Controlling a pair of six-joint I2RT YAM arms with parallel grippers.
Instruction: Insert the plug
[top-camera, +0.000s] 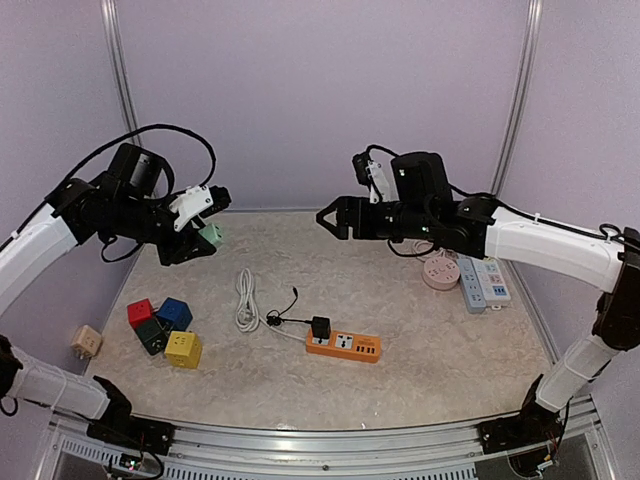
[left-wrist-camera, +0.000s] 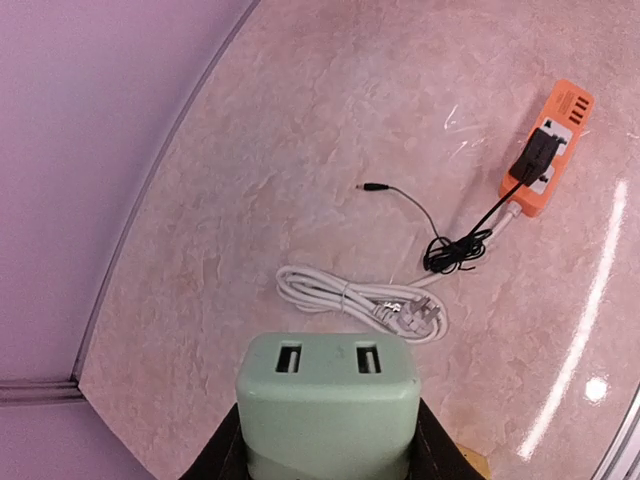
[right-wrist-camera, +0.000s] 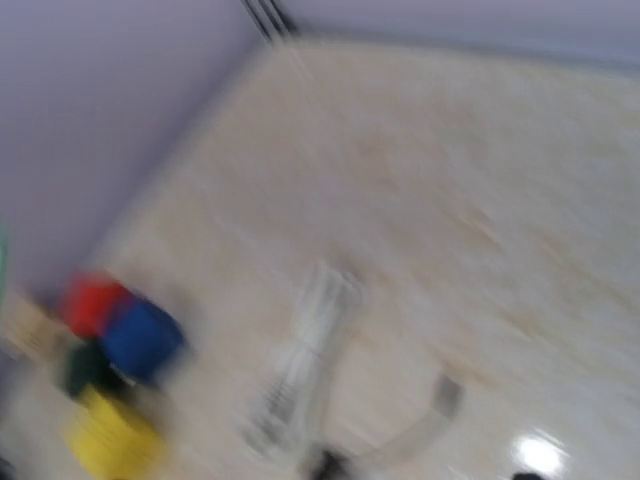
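A black plug (top-camera: 320, 328) (left-wrist-camera: 540, 153) sits in the left end of the orange power strip (top-camera: 344, 346) (left-wrist-camera: 556, 140), and its thin black lead (left-wrist-camera: 455, 245) trails off across the table. My left gripper (top-camera: 203, 238) (left-wrist-camera: 328, 445) is raised at the back left, shut on a mint green cube socket (top-camera: 211, 234) (left-wrist-camera: 328, 395) whose two slots face the camera. My right gripper (top-camera: 330, 217) hangs open and holds nothing, high over the table's middle back. The right wrist view is smeared by motion and shows no fingers.
A coiled white cable (top-camera: 246, 300) (left-wrist-camera: 360, 303) lies left of the strip. Red (top-camera: 140, 312), blue (top-camera: 175, 313), dark green (top-camera: 152, 335) and yellow (top-camera: 184, 349) cube sockets cluster at the front left, with a beige one (top-camera: 86, 341) near the edge. A pink round socket (top-camera: 440, 272) and pale strips (top-camera: 483, 282) lie at the right.
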